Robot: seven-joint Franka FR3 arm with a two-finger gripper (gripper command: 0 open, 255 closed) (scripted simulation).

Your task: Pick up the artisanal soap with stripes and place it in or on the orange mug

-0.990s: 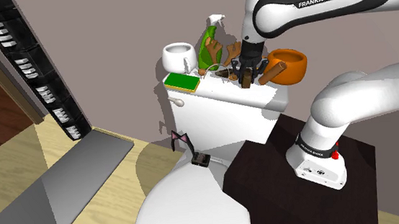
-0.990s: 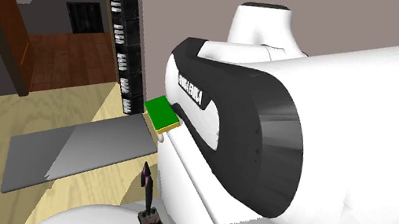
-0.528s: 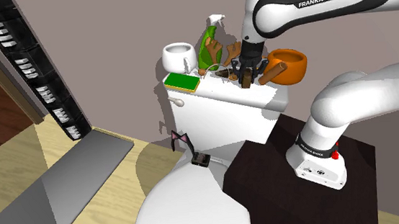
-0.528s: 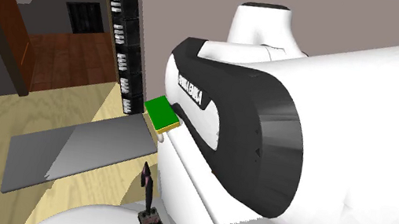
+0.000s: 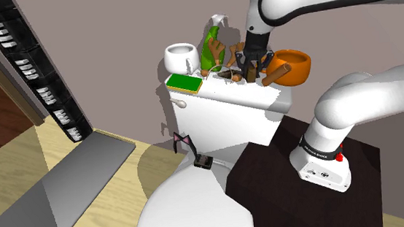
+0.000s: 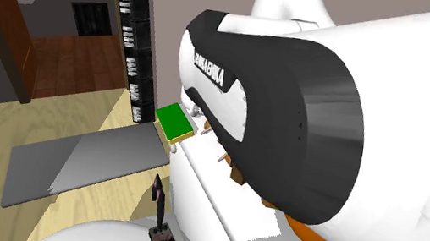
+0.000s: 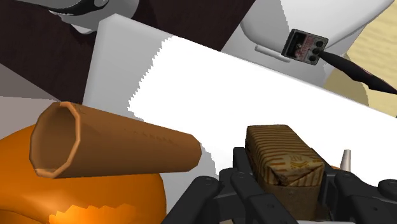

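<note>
The gripper [image 5: 251,67], closed on the striped soap [image 7: 283,156], has risen a little from the white tank [image 5: 223,118], so the soap now hangs free just beside the orange mug [image 5: 294,66], and I judge it ready to carry over

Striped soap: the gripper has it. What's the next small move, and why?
Probably raise it a little higher before crossing over. The gripper clasps the striped soap low over the white tank lid, and the orange mug sits close beside it with a separate brown tube by it pointing toward the soap.
</note>
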